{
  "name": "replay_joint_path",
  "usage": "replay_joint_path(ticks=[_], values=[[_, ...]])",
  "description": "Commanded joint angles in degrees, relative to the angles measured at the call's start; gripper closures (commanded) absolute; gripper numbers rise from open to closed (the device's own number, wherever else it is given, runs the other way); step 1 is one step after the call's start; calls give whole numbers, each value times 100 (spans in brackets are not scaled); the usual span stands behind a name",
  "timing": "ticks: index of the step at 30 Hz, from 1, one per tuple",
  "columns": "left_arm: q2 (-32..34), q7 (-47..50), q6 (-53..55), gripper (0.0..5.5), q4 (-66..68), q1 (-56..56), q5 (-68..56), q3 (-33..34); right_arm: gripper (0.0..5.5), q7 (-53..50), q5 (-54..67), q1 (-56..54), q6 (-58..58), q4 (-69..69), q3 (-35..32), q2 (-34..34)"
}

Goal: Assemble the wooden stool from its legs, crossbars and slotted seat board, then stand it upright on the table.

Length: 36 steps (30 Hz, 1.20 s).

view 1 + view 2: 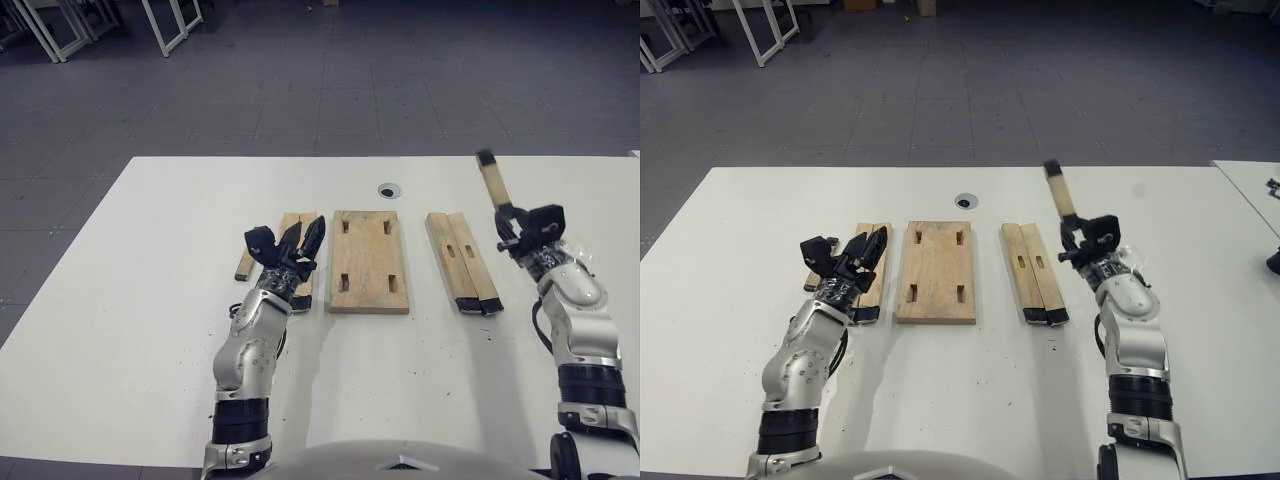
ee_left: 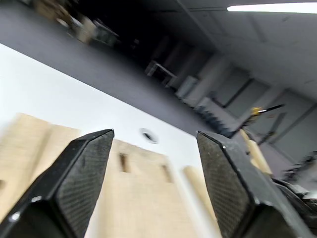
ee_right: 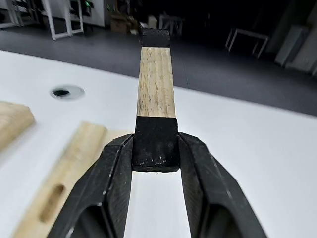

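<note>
**Item 1. White rectangular table** (image 1: pixel 130 300). Work surface that bears all the loose parts. A small round grommet hole (image 1: pixel 388 190) lies just beyond the seat board.

**Item 2. Flat light-wood seat board with four slots** (image 1: pixel 368 262). Lies flat at the table's centre, unassembled.

**Item 3. Pair of pale wooden slotted legs with dark ends** (image 1: pixel 462 262). Lie side by side and touching, just right of the seat board, slots facing up.

**Item 4. Second set of pale wooden leg pieces** (image 1: pixel 878 290). Lie flat just left of the seat board, partly under the left gripper.

**Item 5. Short wooden crossbar with black-capped ends** (image 1: pixel 493 185). Held raised above the table, right of the slotted pair and tilted near upright.

**Item 6. Right gripper** (image 3: pixel 154 148). Fingers are clamped on the crossbar's lower black cap.

**Item 7. Left gripper** (image 1: pixel 303 233). Fingers are spread wide and hold nothing. It hovers over the left leg pieces.

**Handling note (judgement).** Assembly has barely begun, and the step in hand appears to be passing the crossbar to the left gripper.
- Only the far cap is free, because the fingers cover the near one.
- When seating the crossbar later, line a cap up squarely over the slot and press straight in without twisting.
- The leg may slide on the table then, so a free gripper would do well to brace it.
</note>
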Motion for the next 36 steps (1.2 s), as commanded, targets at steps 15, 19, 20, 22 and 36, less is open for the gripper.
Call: replay_joint_path(ticks=[15, 19, 20, 22, 36], values=[[308, 391, 1753, 242, -527, -402, -3341, 486, 421, 1879, 238, 729, -244, -2436, 1815, -443], [350, 348, 1645, 315, -522, -376, -3360, 530, 421, 1780, 225, 718, -189, -2407, 1772, -428], [379, 329, 1651, 332, -528, -339, -3319, 510, 421, 1772, 231, 701, -179, -2390, 1760, -431], [437, 284, 1684, 352, -493, -277, -3269, 483, 421, 1770, 201, 701, -193, -2361, 1774, -449], [513, 512, 1550, 505, -18, -245, -3320, 729, 421, 1765, -34, 619, -174, -2356, 1896, -486]])
